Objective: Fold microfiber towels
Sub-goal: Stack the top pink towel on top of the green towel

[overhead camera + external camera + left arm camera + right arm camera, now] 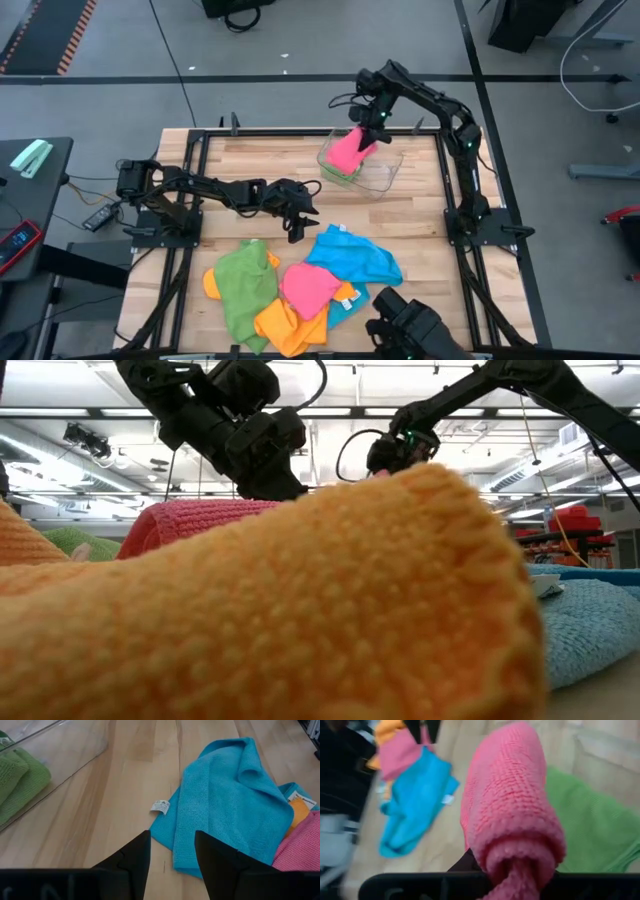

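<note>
Right gripper clamping folded pink towel, hanging it over clear plastic tray near table's far edge. Judgement: lowering it flat onto folded green towel already lying in tray, releasing only once fold is resting square. Left gripper, fingers apart and holding nothing, hovering mid-table just beside sky blue towel. Unfolded green towel, orange towel, second pink towel lying heaped along table's near edge.

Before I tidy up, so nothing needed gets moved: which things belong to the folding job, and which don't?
Job: pink microfiber towel in the right gripper; green, orange, blue towels; folded green towel; clear plastic tray; wooden table.
Not: red device and pale green object on the black side table.
</note>
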Available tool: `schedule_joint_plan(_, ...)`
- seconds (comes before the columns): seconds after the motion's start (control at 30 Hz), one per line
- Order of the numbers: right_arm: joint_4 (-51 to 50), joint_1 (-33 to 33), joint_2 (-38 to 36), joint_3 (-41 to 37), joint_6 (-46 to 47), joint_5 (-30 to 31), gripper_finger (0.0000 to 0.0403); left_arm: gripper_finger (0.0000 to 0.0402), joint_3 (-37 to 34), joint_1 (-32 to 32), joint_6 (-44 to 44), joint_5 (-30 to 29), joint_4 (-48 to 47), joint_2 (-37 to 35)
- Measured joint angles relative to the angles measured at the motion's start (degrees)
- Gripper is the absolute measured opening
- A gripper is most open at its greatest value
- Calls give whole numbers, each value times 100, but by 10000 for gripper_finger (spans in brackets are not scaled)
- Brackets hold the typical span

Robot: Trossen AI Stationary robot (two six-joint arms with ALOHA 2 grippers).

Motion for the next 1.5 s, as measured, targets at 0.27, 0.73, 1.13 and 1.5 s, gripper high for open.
schedule_joint_plan(0.27, 30, 495, -2, -63, 341, -344, 19, 162, 0, 17, -2, -172, 4, 2)
schedule_joint_plan(0.73, 52, 1352, -2, -63, 512, 258, 19, 162, 0, 4, -300, -170, -124, 7)
schedule_joint_plan(1.13, 810, 630, 115, -452, 1189, 372, 19, 162, 0, 7, -306, -170, -120, 7)
schedule_joint_plan(1.5, 2151, 601, 114, -981, 1869, 1448, 19, 162, 0, 11, -234, -170, -118, 7)
